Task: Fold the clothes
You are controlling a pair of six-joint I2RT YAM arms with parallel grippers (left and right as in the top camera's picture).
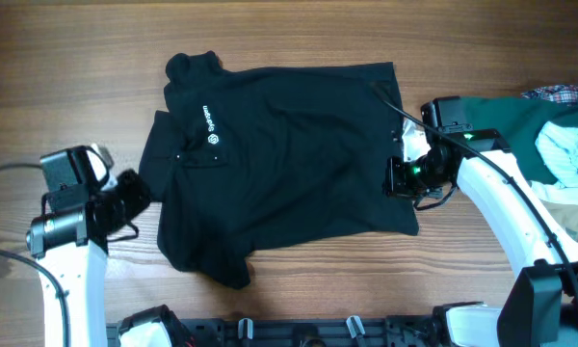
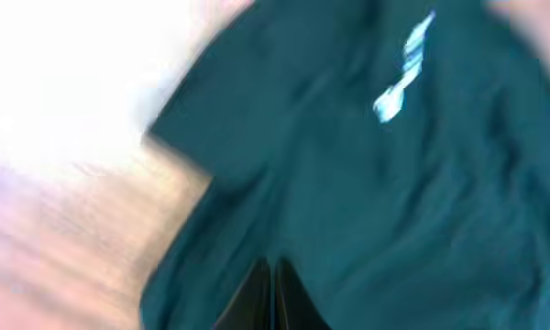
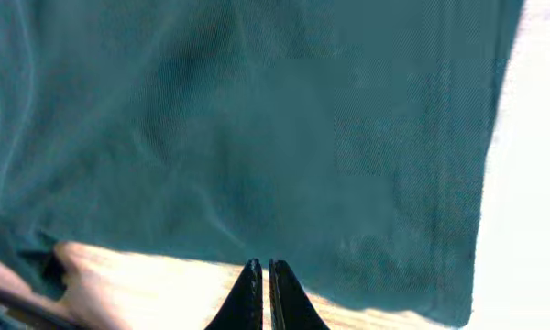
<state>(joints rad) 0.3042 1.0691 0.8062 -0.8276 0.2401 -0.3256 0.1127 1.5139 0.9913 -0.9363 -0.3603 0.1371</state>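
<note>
Both claws are clenched, holding nothing. The black polo shirt [image 1: 289,145] lies spread flat on the bench [image 1: 77,58] between them, its collar by the left claw [image 1: 130,193] and its hem by the right claw [image 1: 397,178]. No fold is made yet; next, I judge, each must open and pinch its edge.

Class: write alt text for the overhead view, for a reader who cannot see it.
A black polo shirt lies spread on a wooden table, collar toward the picture's upper left. The left claw, shut, is at its collar side and the right claw, shut, at its hem side; other garments are heaped at the far right.
</note>
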